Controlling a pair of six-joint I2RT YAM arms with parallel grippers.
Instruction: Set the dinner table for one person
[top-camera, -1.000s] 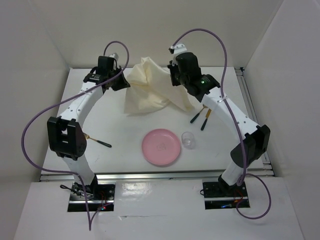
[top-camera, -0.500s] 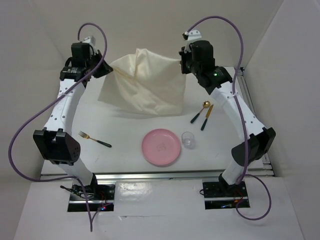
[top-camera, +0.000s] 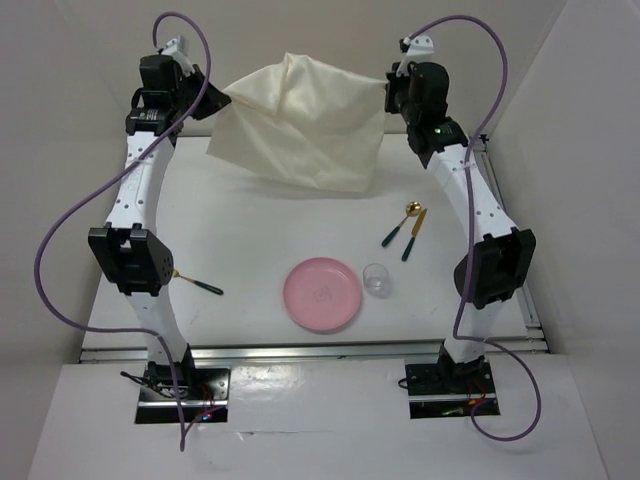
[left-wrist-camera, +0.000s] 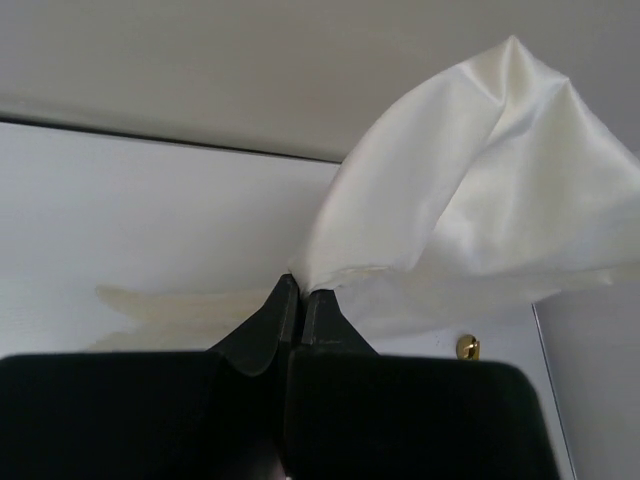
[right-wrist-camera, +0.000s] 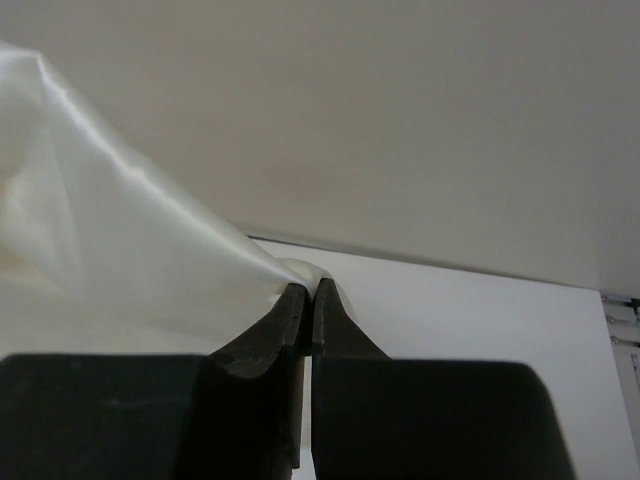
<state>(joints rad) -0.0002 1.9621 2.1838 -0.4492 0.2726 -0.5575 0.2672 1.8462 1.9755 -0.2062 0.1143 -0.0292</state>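
Cream satiny cloth (top-camera: 305, 125) hangs in soft folds above the far edge of the matte white tabletop (top-camera: 250, 230), its upper corners pinched tight by left hand (left-wrist-camera: 298, 292) and right hand (right-wrist-camera: 308, 290).

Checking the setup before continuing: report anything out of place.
The cream cloth mat hangs sagging over the dinner table, pinched at its corners by the left claw and right claw. The spoon and knife lie slanted.

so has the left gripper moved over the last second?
Yes. The left gripper, shut on the cloth, has gone farther back and leftward, away from the pink plate, which has stayed put.
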